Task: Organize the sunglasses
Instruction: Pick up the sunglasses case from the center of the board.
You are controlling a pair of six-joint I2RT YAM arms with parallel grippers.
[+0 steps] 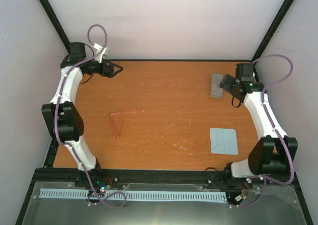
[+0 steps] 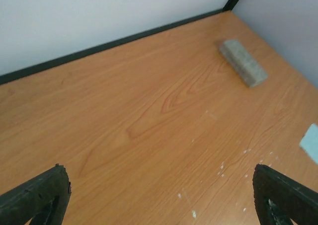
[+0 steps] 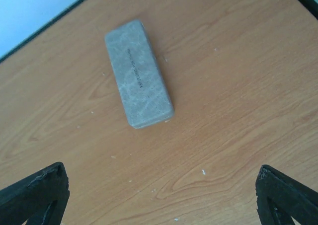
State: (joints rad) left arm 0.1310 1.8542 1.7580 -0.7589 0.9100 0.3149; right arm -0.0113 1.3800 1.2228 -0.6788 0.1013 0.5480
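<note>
Top view: sunglasses [image 1: 121,121] lie left of centre on the table [image 1: 164,96], well apart from both arms.
Left wrist: your left gripper [image 2: 159,178] is spread wide, empty.
Right wrist: right gripper [image 3: 161,175] is spread, empty, above the closed grey case [image 3: 138,81], probably staged to open it first.

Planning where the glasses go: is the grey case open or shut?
Shut. The grey case lies flat with its lid down, no lining or gap showing in the right wrist view.
</note>
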